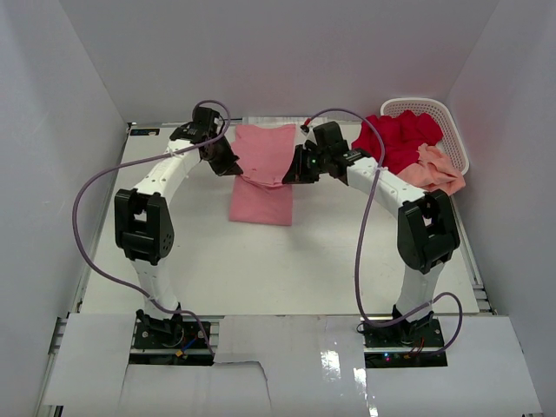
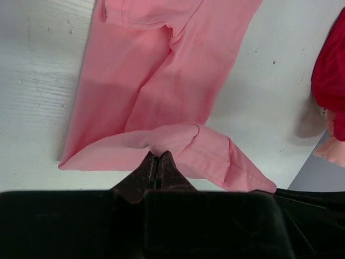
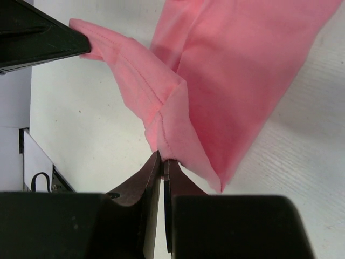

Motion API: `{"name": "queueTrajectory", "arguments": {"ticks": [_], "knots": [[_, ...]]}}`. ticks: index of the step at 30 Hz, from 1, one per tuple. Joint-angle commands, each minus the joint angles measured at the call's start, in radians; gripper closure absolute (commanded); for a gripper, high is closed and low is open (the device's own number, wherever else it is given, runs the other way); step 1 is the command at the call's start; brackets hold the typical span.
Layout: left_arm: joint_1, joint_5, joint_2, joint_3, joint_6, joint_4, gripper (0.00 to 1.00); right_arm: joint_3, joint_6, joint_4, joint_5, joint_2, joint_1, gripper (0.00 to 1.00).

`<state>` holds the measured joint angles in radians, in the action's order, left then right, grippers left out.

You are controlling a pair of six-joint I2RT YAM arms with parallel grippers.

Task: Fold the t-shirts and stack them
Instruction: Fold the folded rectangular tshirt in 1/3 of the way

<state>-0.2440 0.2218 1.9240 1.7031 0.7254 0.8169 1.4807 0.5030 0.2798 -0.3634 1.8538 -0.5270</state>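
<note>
The medium pink t-shirt [image 1: 263,169] lies narrow and lengthwise at the table's far middle, its near part lifted. My left gripper [image 1: 229,162] is shut on its left edge [image 2: 156,141], pinching a fold. My right gripper [image 1: 294,170] is shut on its right edge [image 3: 164,145], pinching a hemmed corner. Both hold the cloth above the table while the rest [image 2: 161,70] hangs down onto it. The deep red t-shirt [image 1: 395,139] and the pale peach-salmon t-shirt [image 1: 432,169] lie crumpled in the basket at the far right.
A white perforated plastic basket [image 1: 455,130] stands at the far right corner. White walls close in the table on three sides. Purple cables loop from both arms. The red shirt [image 2: 330,75] shows at the right of the left wrist view.
</note>
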Motion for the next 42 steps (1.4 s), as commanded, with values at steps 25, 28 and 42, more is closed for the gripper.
{"name": "queueTrajectory", "arguments": {"ticks": [25, 28, 42], "knots": [[0.02, -0.075, 0.168, 0.187, -0.011, 0.018, 1.0, 0.314, -0.101, 0.058, -0.12, 0.278, 0.099, 0.92], [0.028, -0.078, 0.174, 0.207, -0.012, 0.022, 1.0, 0.354, -0.101, 0.07, -0.131, 0.303, 0.104, 0.92], [0.031, -0.064, 0.257, 0.268, -0.014, 0.019, 1.0, 0.461, -0.101, 0.093, -0.154, 0.418, 0.117, 0.92]]}}
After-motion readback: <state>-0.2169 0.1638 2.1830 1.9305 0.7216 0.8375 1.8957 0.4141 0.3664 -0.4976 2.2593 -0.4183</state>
